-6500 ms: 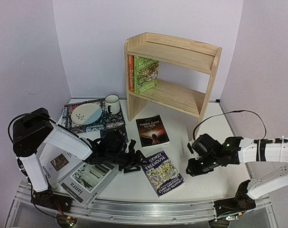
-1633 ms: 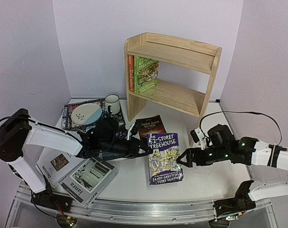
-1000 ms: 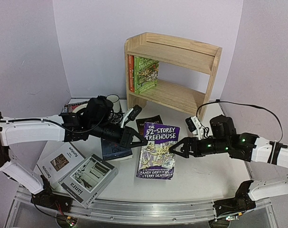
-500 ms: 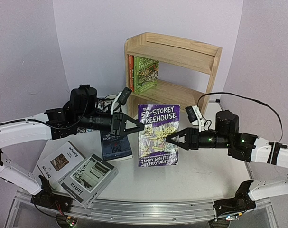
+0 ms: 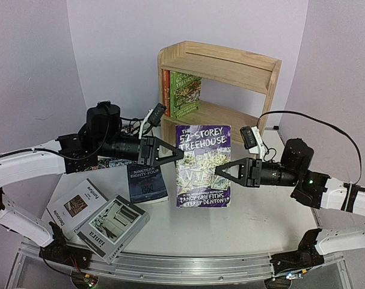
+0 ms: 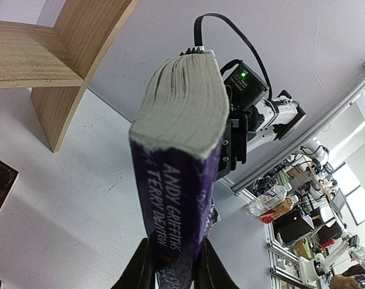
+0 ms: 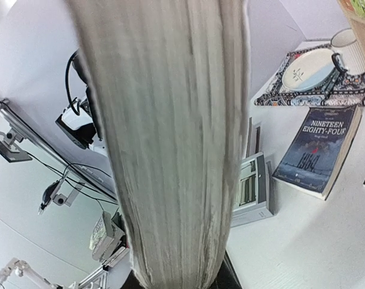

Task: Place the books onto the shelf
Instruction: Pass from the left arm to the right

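Contact is recorded at both grippers. The left gripper is clamped on the spine edge of the purple Treehouse paperback; the right gripper is closed on the opposite page edge. The paperback is held upright between them, in front of the shelf, which stands just beyond both grippers. Two more Treehouse paperbacks are stood on its lower tier. "Nineteen Eighty-Four" lies flat below the left gripper. "Decorate" and the grey book lie further back towards that arm's base.
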Robot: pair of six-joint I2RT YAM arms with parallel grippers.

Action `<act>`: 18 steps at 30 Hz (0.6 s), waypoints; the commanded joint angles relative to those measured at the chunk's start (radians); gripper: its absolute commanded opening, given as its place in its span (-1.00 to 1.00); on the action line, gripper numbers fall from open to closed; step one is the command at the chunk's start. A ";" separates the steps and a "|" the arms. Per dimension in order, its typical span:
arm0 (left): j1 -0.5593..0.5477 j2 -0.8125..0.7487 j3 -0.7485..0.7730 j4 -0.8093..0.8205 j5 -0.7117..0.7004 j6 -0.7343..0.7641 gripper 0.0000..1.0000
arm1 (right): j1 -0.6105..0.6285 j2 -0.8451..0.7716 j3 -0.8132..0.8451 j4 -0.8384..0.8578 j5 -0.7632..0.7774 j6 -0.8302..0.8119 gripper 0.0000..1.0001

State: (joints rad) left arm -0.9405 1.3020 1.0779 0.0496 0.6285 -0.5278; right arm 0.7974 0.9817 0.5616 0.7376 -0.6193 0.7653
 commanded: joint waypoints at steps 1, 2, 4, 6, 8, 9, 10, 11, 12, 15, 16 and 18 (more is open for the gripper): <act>0.004 0.000 0.064 0.136 0.042 -0.008 -0.86 | -0.005 -0.027 -0.008 0.061 0.004 0.015 -1.00; 0.008 0.001 0.058 0.136 0.036 -0.009 -0.73 | -0.005 -0.029 -0.009 0.060 0.010 0.015 -1.00; 0.011 0.006 0.044 0.136 0.036 -0.010 -0.18 | -0.005 -0.034 -0.010 0.060 0.028 0.013 -1.00; 0.012 0.010 0.029 0.136 0.039 -0.013 0.25 | -0.005 -0.042 -0.009 0.061 0.045 0.007 -1.00; 0.012 0.019 0.013 0.136 0.046 -0.012 0.37 | -0.005 -0.046 -0.004 0.061 0.056 -0.001 -1.00; 0.012 0.020 0.001 0.137 0.049 -0.010 0.40 | -0.005 -0.048 0.002 0.061 0.058 -0.005 -1.00; 0.012 0.020 -0.011 0.138 0.053 -0.009 0.43 | -0.005 -0.048 0.009 0.060 0.057 -0.009 -1.00; 0.012 0.019 -0.019 0.140 0.059 -0.007 0.47 | -0.005 -0.047 0.016 0.060 0.056 -0.012 -1.00; 0.012 0.019 -0.025 0.143 0.068 -0.005 0.49 | -0.005 -0.046 0.023 0.059 0.054 -0.014 -1.00; 0.012 0.027 -0.038 0.159 0.101 -0.007 0.53 | -0.006 -0.032 0.046 0.060 0.037 -0.021 -1.00; 0.012 0.029 -0.041 0.162 0.104 -0.010 0.53 | -0.006 -0.029 0.052 0.060 0.029 -0.023 -1.00; 0.012 0.033 -0.049 0.165 0.099 -0.012 0.55 | -0.005 -0.026 0.061 0.062 0.022 -0.026 -1.00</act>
State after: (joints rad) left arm -0.9272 1.3256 1.0394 0.1439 0.6773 -0.5474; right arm 0.7965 0.9678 0.5450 0.7014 -0.5870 0.7592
